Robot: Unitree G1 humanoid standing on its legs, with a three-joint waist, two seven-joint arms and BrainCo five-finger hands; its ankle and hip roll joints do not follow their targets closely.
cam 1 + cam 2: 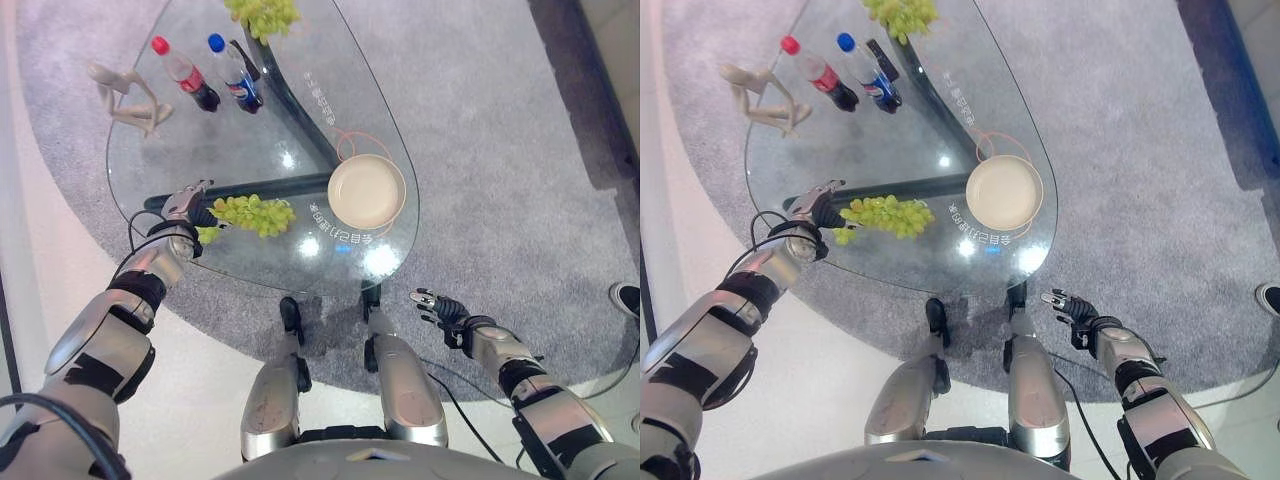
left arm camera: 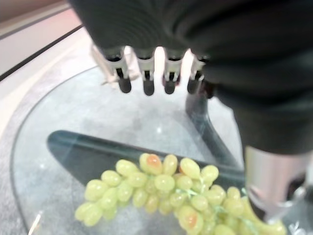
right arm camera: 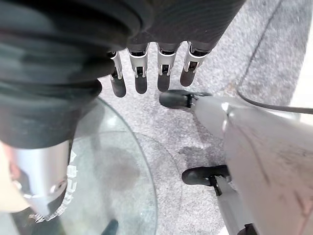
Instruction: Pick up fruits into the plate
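Note:
A bunch of green grapes [image 1: 253, 214] lies on the glass table [image 1: 240, 150] near its front edge, also close in the left wrist view as grapes [image 2: 166, 191]. My left hand [image 1: 185, 205] is just left of the bunch, fingers [image 2: 145, 78] raised beside it, open and not holding it. The cream plate [image 1: 366, 190] sits empty to the right of the grapes. A second grape bunch [image 1: 263, 14] lies at the table's far end. My right hand [image 1: 440, 306] hangs open off the table, over the carpet at the front right.
Two cola bottles [image 1: 210, 72] stand on the far left part of the glass beside a pale wooden figurine [image 1: 128, 95]. The table's dark frame [image 1: 290, 110] shows through the glass. Grey carpet [image 1: 500, 150] surrounds the table. A shoe [image 1: 627, 297] shows at the right edge.

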